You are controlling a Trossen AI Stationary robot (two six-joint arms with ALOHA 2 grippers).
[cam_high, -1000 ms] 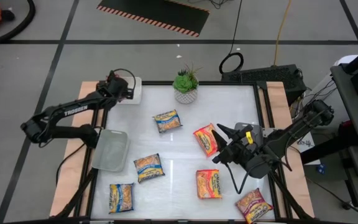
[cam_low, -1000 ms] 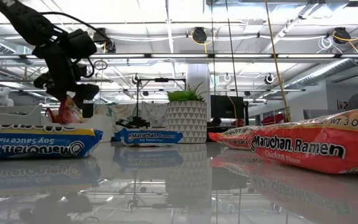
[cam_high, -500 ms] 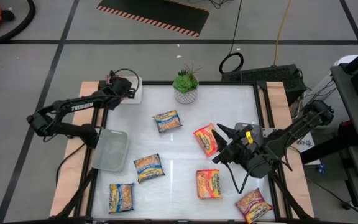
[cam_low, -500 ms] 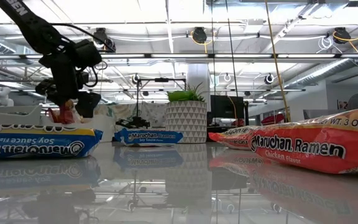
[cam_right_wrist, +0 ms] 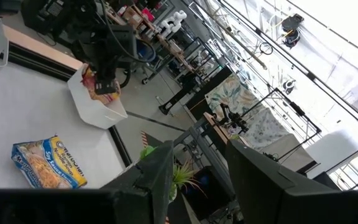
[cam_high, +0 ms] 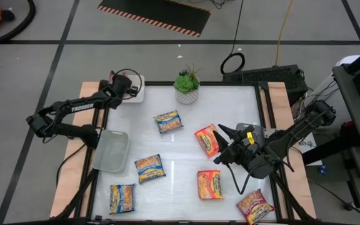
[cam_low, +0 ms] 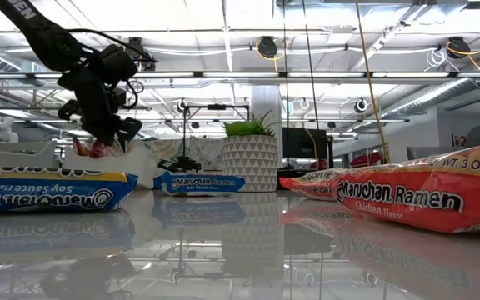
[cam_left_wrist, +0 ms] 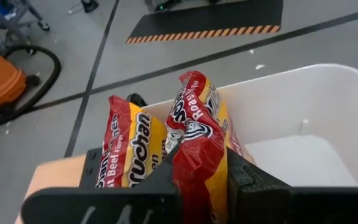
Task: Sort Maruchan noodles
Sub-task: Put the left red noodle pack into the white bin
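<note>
Left hand [cam_high: 125,85] is over the white tray [cam_high: 137,95] at the far left corner of the desk [cam_high: 230,119]. In the left wrist view its fingers [cam_left_wrist: 160,177] are pinched together on a red-and-yellow noodle packet [cam_left_wrist: 197,149], with a second red packet [cam_left_wrist: 129,149] just beside it, both at the tray's rim. The low view shows that hand [cam_low: 107,133] raised above the desk surface with a bit of red wrapper under it. Right hand [cam_high: 224,147] sits over the right side of the desk with its fingers [cam_right_wrist: 157,171] spread and nothing between them, just beside an orange-red packet [cam_high: 207,140]. Loose on the desk: a blue-and-yellow packet [cam_high: 167,120] near the potted plant [cam_high: 187,85], another [cam_high: 149,167] beside the clear tray [cam_high: 110,150], another [cam_high: 122,198] at the near left edge, an orange-red packet [cam_high: 210,184] near the front, and a dark red packet [cam_high: 255,205] at the near right corner.
</note>
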